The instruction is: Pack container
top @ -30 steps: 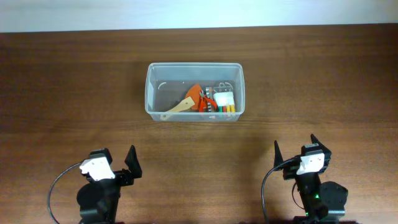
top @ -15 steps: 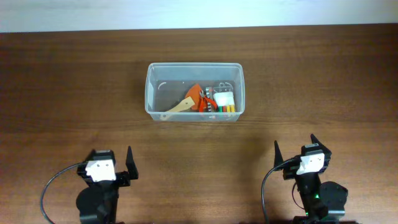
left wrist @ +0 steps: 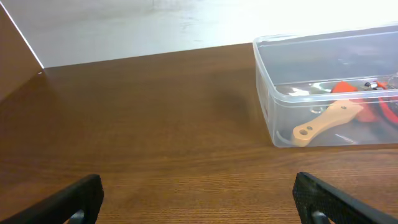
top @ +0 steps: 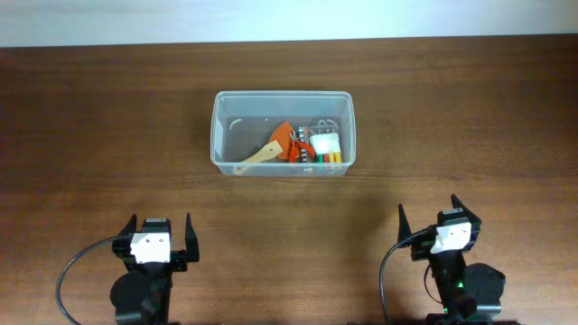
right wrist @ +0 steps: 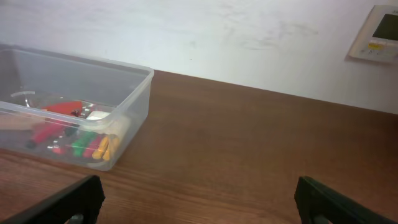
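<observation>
Inside container [top: 237, 126], wooden tool [top: 257, 156] beside orange item [top: 284, 137], small coloured pieces [top: 323, 155] indistinct

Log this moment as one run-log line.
left gripper: open, empty | right gripper: open, empty | container: upright, holds wooden spatula, red-orange item, small packet | both grippers apart from container

Bare table [top: 289, 203] stretches from left hand [top: 161, 224] and right hand [top: 428, 211] to tub [top: 215, 126]; tub open on top, contents [top: 302, 146] crowding right half.

Container [top: 242, 131]: 1 clear, colourless rectangular plastic tub with rounded corners and a rim. Upright, open-topped, long side running left-right, partly filled toward its right end.
</observation>
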